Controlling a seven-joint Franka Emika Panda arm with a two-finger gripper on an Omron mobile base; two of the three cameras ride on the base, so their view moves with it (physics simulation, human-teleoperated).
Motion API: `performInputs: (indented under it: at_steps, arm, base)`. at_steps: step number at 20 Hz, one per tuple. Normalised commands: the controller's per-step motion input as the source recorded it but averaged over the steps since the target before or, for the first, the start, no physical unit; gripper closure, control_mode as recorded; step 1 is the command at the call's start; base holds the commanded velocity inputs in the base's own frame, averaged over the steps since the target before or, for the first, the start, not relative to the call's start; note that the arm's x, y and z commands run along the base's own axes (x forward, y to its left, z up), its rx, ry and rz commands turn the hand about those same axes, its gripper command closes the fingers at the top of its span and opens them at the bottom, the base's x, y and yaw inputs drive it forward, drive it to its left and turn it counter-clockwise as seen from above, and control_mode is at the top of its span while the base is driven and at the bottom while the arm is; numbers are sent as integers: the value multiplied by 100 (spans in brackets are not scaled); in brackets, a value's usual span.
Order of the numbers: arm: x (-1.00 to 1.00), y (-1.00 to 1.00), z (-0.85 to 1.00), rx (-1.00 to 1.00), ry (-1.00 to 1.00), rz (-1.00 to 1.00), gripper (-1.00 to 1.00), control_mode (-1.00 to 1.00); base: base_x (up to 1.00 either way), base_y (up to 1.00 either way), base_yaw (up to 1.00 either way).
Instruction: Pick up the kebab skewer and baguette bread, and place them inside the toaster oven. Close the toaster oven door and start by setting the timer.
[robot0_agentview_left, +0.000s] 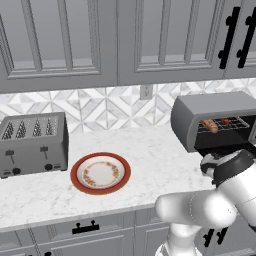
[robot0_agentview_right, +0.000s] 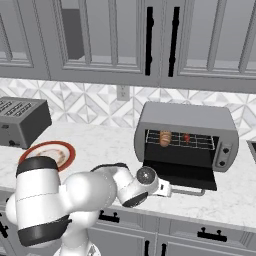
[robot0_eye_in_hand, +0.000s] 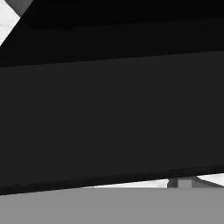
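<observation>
The toaster oven (robot0_agentview_right: 186, 134) stands on the marble counter (robot0_agentview_left: 150, 150) against the tiled wall, at about 3 o'clock from the middle of the right base view. Its door (robot0_agentview_right: 181, 173) is folded down flat in front of it, the dark glass facing up, and the silver bar handle (robot0_agentview_right: 192, 191) lies along the front edge.

On the wire rack (robot0_agentview_right: 200, 142) inside rest both foods. The baguette bread (robot0_agentview_right: 165, 138) lies at the left part of the rack, and the kebab skewer (robot0_agentview_right: 186, 137) is just beside it, toward 3 o'clock; of the skewer I see only a small red piece. In the left base view the bread (robot0_agentview_left: 210, 125) and the skewer (robot0_agentview_left: 226, 121) appear in the same order.

The gripper (robot0_agentview_right: 169, 189) is low at the front left corner of the opened door, at 7 o'clock from the oven. The fingers themselves are too small to judge, but the jaws stand fully apart and hold nothing. The hand view looks closely at the dark door surface (robot0_eye_in_hand: 109, 109).

An empty plate with red rim (robot0_agentview_left: 100, 173) sits on the counter at 9 o'clock from the oven, and the slotted silver toaster (robot0_agentview_left: 33, 144) stands further left.
</observation>
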Motion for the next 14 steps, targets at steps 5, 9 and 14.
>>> performInputs:
  at_steps: [5,9,14]
  arm:
    - [38,5,25,0,-13,-3,-100,-100]
    - [49,1,42,0,-6,0,-100,-100]
    - [55,0,54,0,-1,0,-100,-100]
  base:
    - [0,0,0]
    - [0,0,0]
    - [0,0,0]
